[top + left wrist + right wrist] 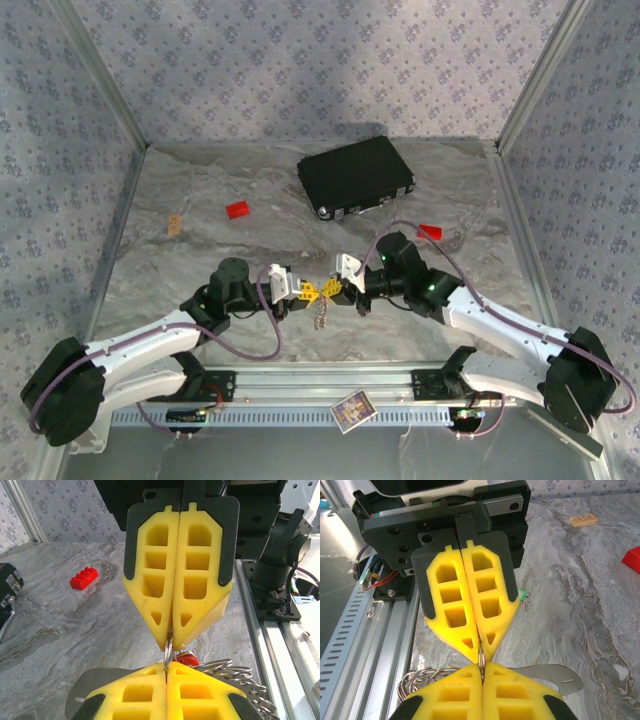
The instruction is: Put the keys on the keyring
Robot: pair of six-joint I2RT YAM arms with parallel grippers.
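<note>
My two grippers meet tip to tip above the table's near middle, the left gripper (303,292) and the right gripper (336,290) both shut on the keyring. Its thin steel loop (169,652) stands edge-on between the two pairs of yellow fingers, also seen as the loop (481,655) in the right wrist view. Its beaded chain (320,318) dangles below, with wire coils (235,672) bunched beside my left gripper (166,666). The red key (188,658) hangs right behind the loop; whether it is threaded on I cannot tell. The green key (521,596) lies on the table behind the left gripper (479,647).
A black case (355,175) lies at the back centre. Red blocks sit at the back left (238,209) and to the right (431,232). A small wooden piece (176,224) rests far left. The aluminium base rail (330,385) runs along the near edge.
</note>
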